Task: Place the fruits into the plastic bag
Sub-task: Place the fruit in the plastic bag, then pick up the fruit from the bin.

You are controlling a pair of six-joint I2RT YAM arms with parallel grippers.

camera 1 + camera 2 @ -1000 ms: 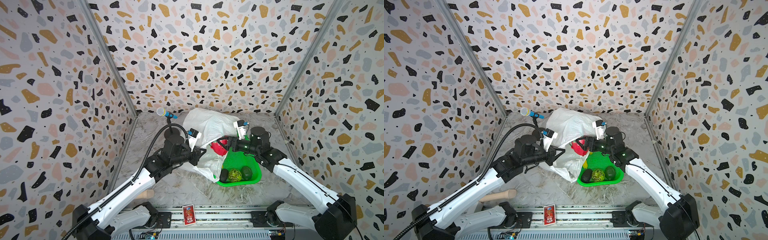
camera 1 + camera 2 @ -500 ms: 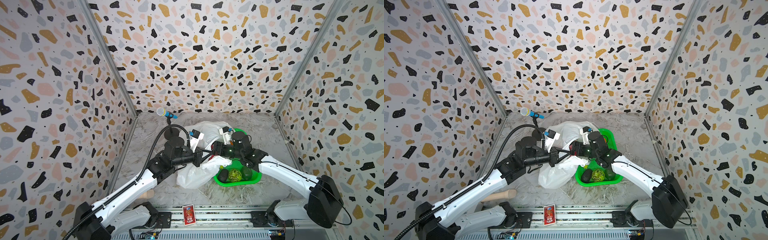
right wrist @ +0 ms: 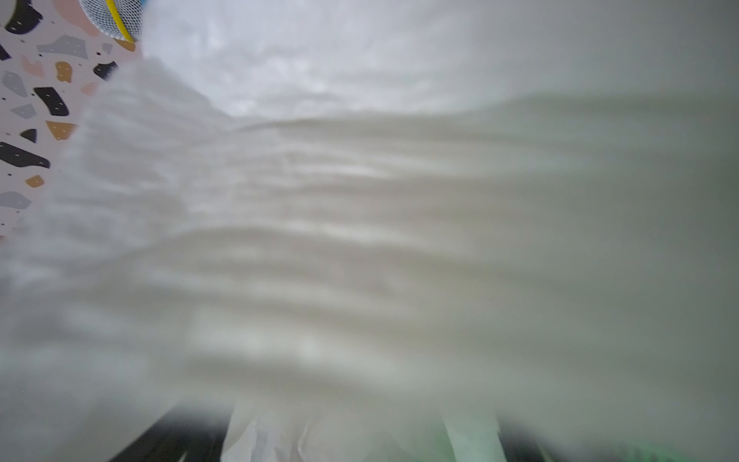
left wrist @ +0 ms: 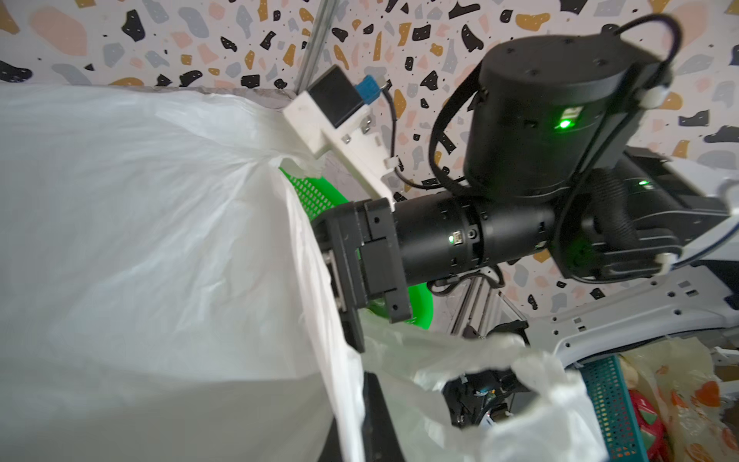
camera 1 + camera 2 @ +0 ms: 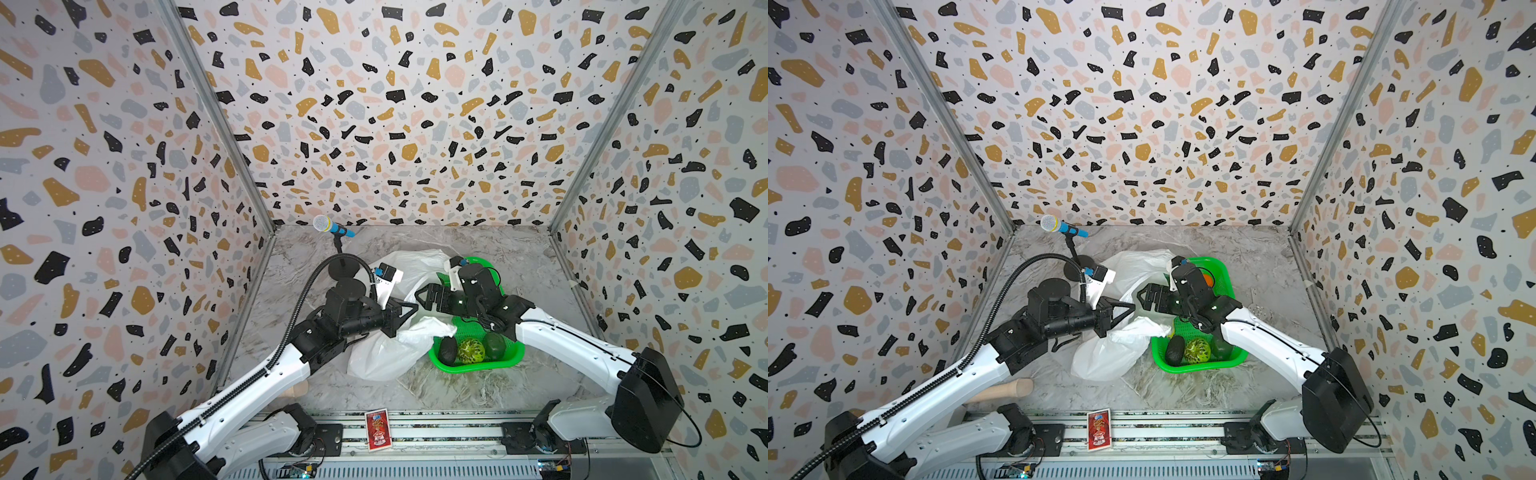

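Observation:
The white plastic bag [image 5: 386, 353] sags on the table between the arms, filling the right wrist view [image 3: 360, 240]. My left gripper [image 5: 409, 309] is shut on the bag's upper edge; in the left wrist view its dark finger [image 4: 380, 420] pinches the film [image 4: 140, 240]. My right gripper [image 5: 424, 296] is open at the bag's mouth, facing the left one, with its fingers wide apart and film draped over them. The green mesh tray [image 5: 511, 357] holds a dark avocado [image 5: 448, 349], a bumpy green fruit [image 5: 471, 351] and a second avocado [image 5: 494, 345]. An orange [image 5: 1206, 277] peeks out behind the right wrist.
A microphone on a stand [image 5: 330, 226] stands at the back left. A wooden roller [image 5: 1009, 388] lies under the left arm near the front. A red card [image 5: 378, 424] sits on the front rail. Patterned walls close in three sides.
The right gripper stayed about at the bag's mouth; the red fruit it carried no longer shows. The bag dropped forward and lower with the left gripper.

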